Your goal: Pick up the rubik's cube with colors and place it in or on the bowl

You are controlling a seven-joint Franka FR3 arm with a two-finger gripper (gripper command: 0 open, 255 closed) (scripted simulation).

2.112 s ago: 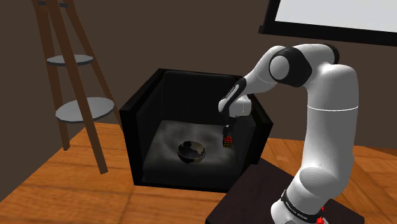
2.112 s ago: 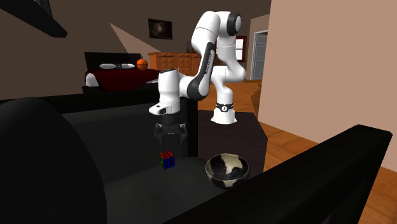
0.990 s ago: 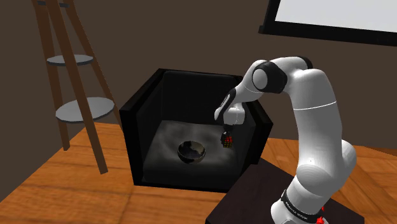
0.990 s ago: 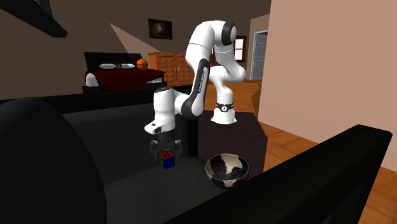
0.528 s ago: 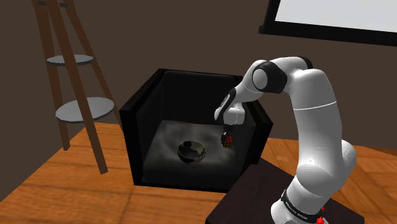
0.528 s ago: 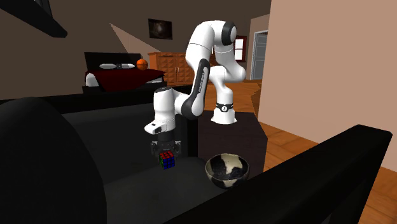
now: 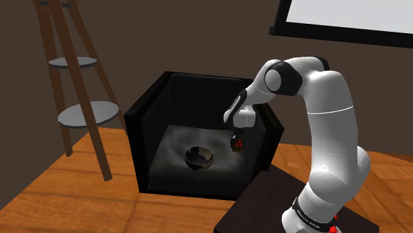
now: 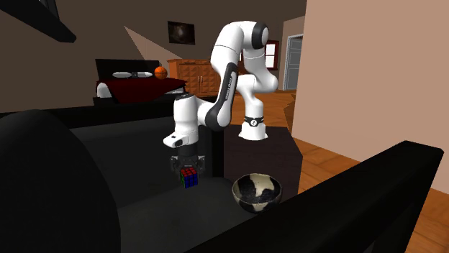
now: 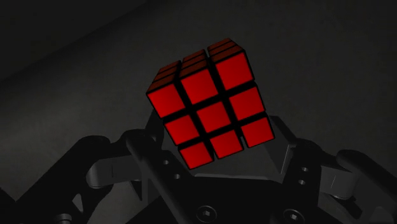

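Wrist view: rubik's cube, clasped in gripper, hid the fingertips. Second exterior view: bowl beside gripper, underside hidden behind armchair's near arm. Shoulder view: cube small, its red still visible.
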